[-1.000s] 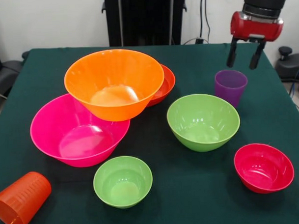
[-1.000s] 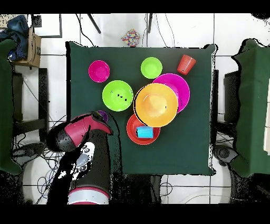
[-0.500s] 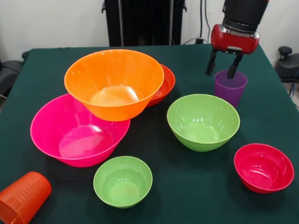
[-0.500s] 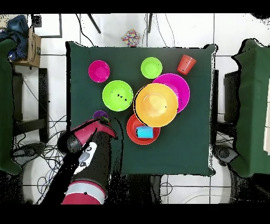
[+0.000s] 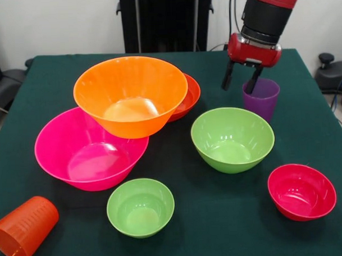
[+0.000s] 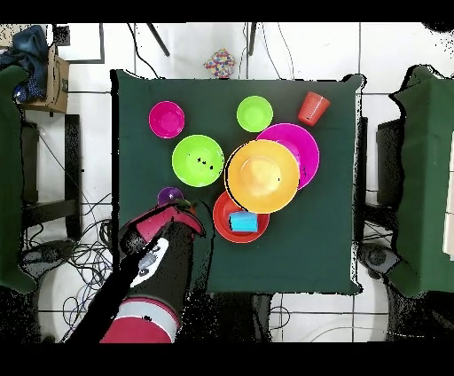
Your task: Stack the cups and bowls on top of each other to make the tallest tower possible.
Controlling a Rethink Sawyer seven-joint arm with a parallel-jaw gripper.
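The hand (image 5: 240, 80) hangs with its two fingers (image 5: 227, 78) spread apart and empty, one finger at the rim of the upright purple cup (image 5: 261, 99) and the other just outside it toward the red-orange bowl; whether a finger touches the rim cannot be told. The cup stands on the green surface (image 5: 306, 140) near its far corner, just behind the medium green bowl (image 5: 232, 139). In the overhead view the cup (image 6: 169, 195) shows partly beside the arm (image 6: 164, 257). The large orange bowl (image 5: 131, 94) sits tilted, resting on the rim of the large pink bowl (image 5: 87, 149) and on the shallow red-orange bowl (image 5: 187, 98) behind it. From above, a blue cup (image 6: 242, 222) lies on its side inside the red-orange bowl (image 6: 232, 232), partly under the orange bowl's (image 6: 262, 176) edge. The small green bowl (image 5: 140, 206) stands alone near the front edge, the small crimson bowl (image 5: 302, 191) alone at the front on the other side, a little apart from the medium green one. An orange cup (image 5: 24, 227) lies on its side at the front corner beside the pink bowl, mouth toward the edge.
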